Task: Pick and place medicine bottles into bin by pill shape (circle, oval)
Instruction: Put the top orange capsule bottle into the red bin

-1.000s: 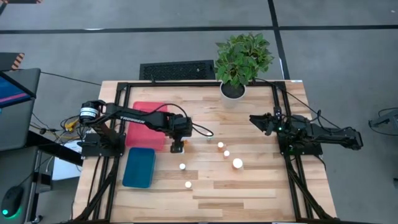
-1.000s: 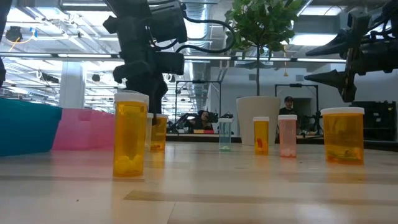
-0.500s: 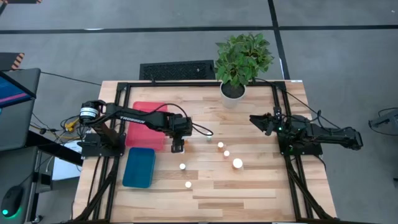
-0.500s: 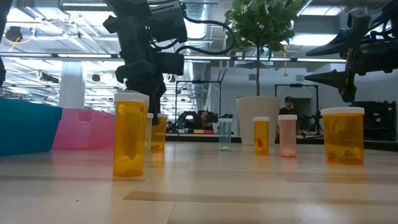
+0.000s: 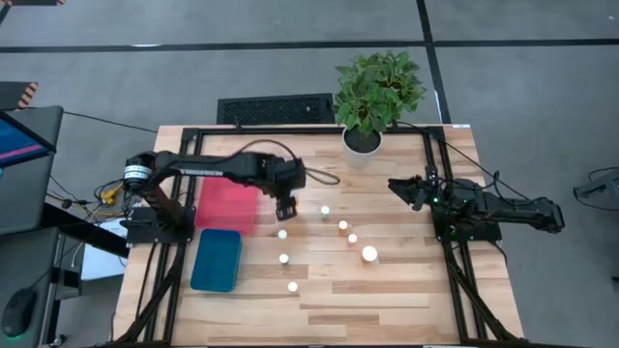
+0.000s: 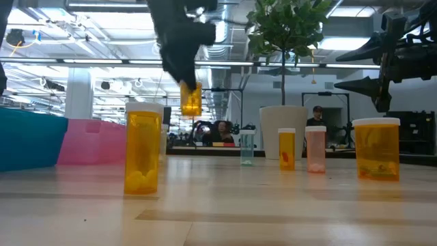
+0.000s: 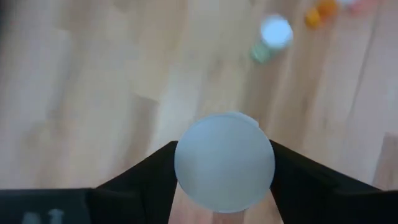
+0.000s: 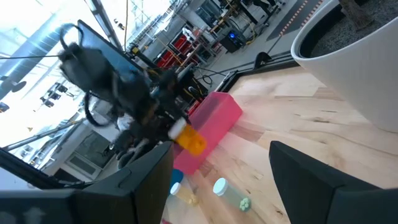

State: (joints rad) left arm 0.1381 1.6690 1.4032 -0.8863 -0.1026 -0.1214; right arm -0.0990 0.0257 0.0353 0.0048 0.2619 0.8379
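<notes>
My left gripper [image 5: 286, 206] is shut on an amber medicine bottle with a white cap [image 7: 224, 160], raised above the table; the bottle also shows in the low view [image 6: 191, 99] and the right wrist view [image 8: 189, 140]. Several more white-capped bottles stand on the wood table: one near my left gripper [image 5: 282, 234], two nearer the front [image 5: 283, 258] [image 5: 292, 286], and a row toward the right, the largest of them [image 5: 369, 253]. A pink bin [image 5: 227, 198] and a blue bin [image 5: 216, 259] lie at the left. My right gripper [image 5: 395, 186] waits open at the right, above the table. My left gripper pinches the bottle's top, at its white cap [image 7: 186, 163], between its two fingers [image 7: 149, 174], one on either side. The fingers come from above, pointing down. The amber body [image 6: 191, 102] hangs below them, clear of the table, roughly upright.
A potted plant in a white pot [image 5: 366, 138] stands at the table's far edge. Black frame rails [image 5: 455, 280] run along both sides. Bare wood lies at the front right. People [image 6: 316, 119] show in the room behind.
My left gripper has risen and gone toward the far edge and a little to the right, carrying the amber bottle. The bottle stood on the table among the others and now hangs lifted clear. Another bottle shows on the table where the gripper was.
</notes>
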